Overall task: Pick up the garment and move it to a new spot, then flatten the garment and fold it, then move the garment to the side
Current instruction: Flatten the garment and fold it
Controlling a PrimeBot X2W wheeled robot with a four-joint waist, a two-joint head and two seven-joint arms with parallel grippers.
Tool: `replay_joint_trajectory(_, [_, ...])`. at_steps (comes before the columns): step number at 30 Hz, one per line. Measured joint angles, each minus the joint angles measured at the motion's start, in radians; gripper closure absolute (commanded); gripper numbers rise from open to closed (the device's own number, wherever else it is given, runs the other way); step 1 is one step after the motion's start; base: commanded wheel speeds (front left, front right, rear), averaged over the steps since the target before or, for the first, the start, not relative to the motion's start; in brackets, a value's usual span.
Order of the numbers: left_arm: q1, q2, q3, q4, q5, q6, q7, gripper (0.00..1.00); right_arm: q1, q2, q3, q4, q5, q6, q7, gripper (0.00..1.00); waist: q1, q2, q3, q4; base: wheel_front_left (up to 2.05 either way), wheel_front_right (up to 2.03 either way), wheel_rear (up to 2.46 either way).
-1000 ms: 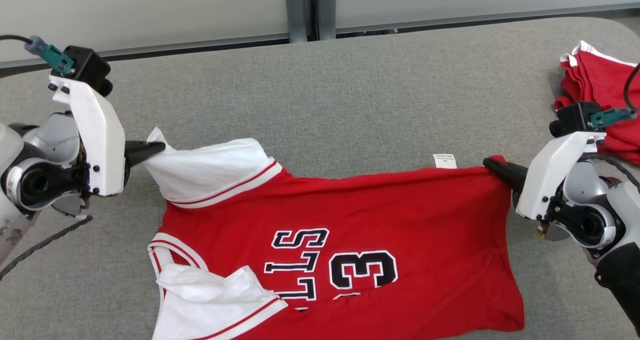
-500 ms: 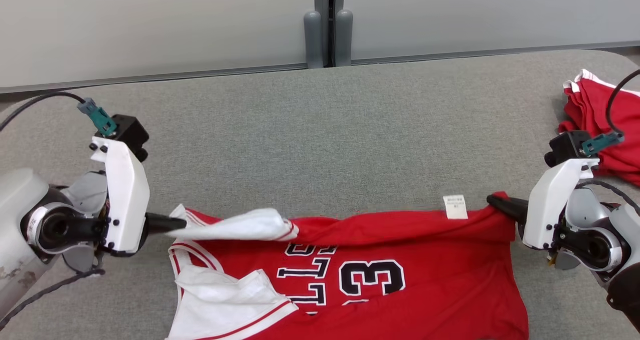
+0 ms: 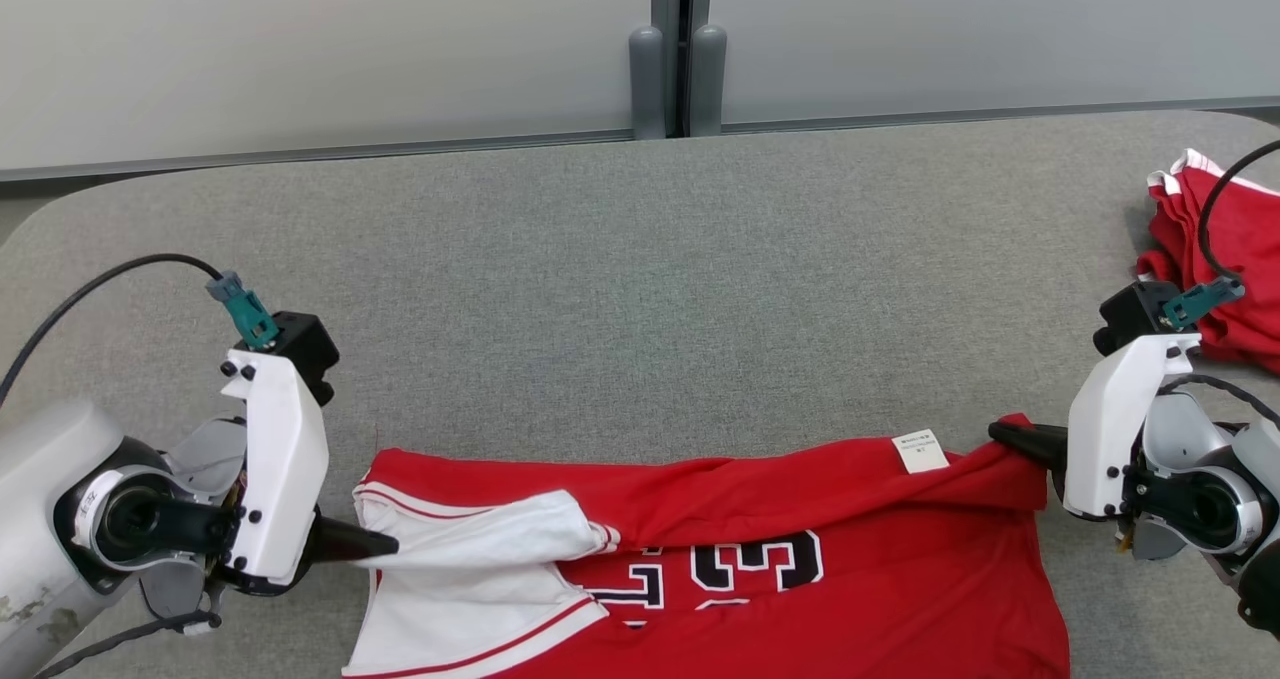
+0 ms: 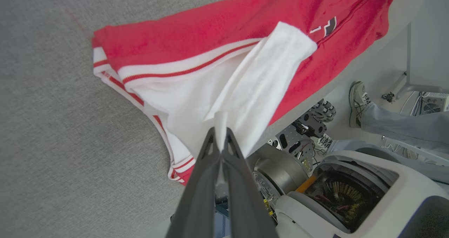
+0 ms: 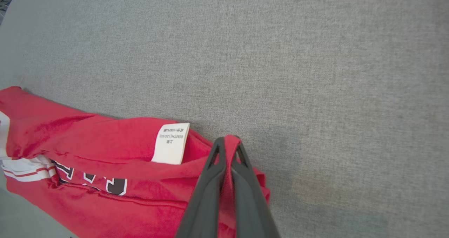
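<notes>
The garment (image 3: 760, 519) is a red jersey with white sleeves and black-and-white lettering, lying along the near edge of the grey table (image 3: 620, 289). Its far edge is folded toward me over the front. My left gripper (image 3: 385, 547) is shut on a white sleeve flap (image 4: 252, 87) at the jersey's left end. My right gripper (image 3: 1000, 431) is shut on the red hem corner (image 5: 231, 143) at the right end, beside a white care label (image 5: 171, 143). The jersey's near part lies inside the table edge in the left wrist view.
A second red garment (image 3: 1225, 249) lies bunched at the table's far right, behind my right arm. A wall with a grey post (image 3: 677, 79) runs behind the table. In the left wrist view a person's shoe (image 4: 357, 97) and leg stand on the floor beyond my base.
Both grippers have drawn the jersey's far edge toward me, folding it over the lettering, so less of the print shows. The head camera has tilted, showing more wall.
</notes>
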Motion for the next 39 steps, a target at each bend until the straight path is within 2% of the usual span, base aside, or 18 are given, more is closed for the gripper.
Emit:
replay_joint_trajectory(5, [0.011, 0.002, -0.008, -0.019, 0.002, 0.015, 0.014, 1.00, -0.012, -0.006, 0.036, 0.007, 0.014, 0.000, 0.011, 1.00, 0.0000, 0.0000, 0.012, 0.003, 0.00, 0.00, 0.00])
replay_joint_trajectory(14, [0.055, -0.015, -0.023, -0.015, -0.004, 0.014, 0.030, 1.00, -0.032, -0.015, 0.104, 0.036, 0.029, 0.000, 0.030, 1.00, 0.0000, 0.0000, 0.016, -0.004, 0.00, 0.00, 0.00])
replay_joint_trajectory(15, [0.061, -0.017, -0.024, -0.012, -0.004, 0.015, 0.031, 1.00, -0.033, -0.015, 0.109, 0.038, 0.033, 0.000, 0.034, 0.73, 0.0000, 0.0000, 0.016, -0.005, 0.00, 0.00, 0.00])
replay_joint_trajectory(16, [0.067, -0.019, -0.026, -0.008, -0.003, 0.015, 0.034, 1.00, -0.035, -0.015, 0.116, 0.041, 0.034, 0.000, 0.036, 0.56, 0.0000, 0.0000, 0.015, -0.007, 0.00, 0.00, 0.00])
replay_joint_trajectory(17, [0.071, -0.021, -0.028, -0.004, 0.001, 0.015, 0.035, 1.00, -0.037, -0.015, 0.123, 0.045, 0.035, 0.000, 0.040, 0.34, 0.0000, 0.0000, 0.014, -0.008, 0.00, 0.00, 0.00])
replay_joint_trajectory(18, [0.075, -0.023, -0.029, -0.001, 0.007, 0.015, 0.036, 0.71, -0.039, -0.014, 0.128, 0.049, 0.041, 0.000, 0.042, 0.02, 0.0000, 0.0000, 0.015, -0.009, 0.00, 0.00, 0.00])
replay_joint_trajectory(19, [0.077, -0.026, -0.030, 0.000, 0.018, 0.014, 0.036, 0.00, -0.041, -0.013, 0.131, 0.055, 0.044, 0.000, 0.042, 0.00, 0.0000, 0.0000, 0.015, -0.010, 0.00, 0.00, 0.00])
replay_joint_trajectory(27, [0.089, -0.046, -0.032, 0.030, 0.038, 0.001, 0.030, 0.00, -0.053, -0.006, 0.145, 0.071, 0.076, 0.000, 0.021, 0.00, 0.0000, 0.0000, -0.002, -0.013, 0.00, 0.00, 0.00])
replay_joint_trajectory(31, [0.078, -0.047, -0.009, 0.034, 0.046, -0.011, -0.002, 0.00, -0.069, -0.030, 0.125, 0.048, 0.093, 0.000, -0.025, 0.00, 0.0000, 0.0000, -0.027, -0.010, 0.00, 0.00, 0.00])
replay_joint_trajectory(35, [0.048, -0.040, 0.038, 0.029, 0.095, -0.030, -0.102, 0.00, -0.070, -0.065, 0.092, -0.001, 0.116, 0.000, -0.105, 0.00, 0.0000, 0.0000, -0.056, -0.006, 0.00, 0.00, 0.00])
replay_joint_trajectory(39, [0.029, -0.032, 0.083, 0.044, 0.208, -0.031, -0.280, 0.00, -0.054, -0.089, 0.026, -0.029, 0.128, 0.000, -0.259, 0.00, 0.0000, 0.0000, -0.081, 0.000, 0.00, 0.00, 0.00])
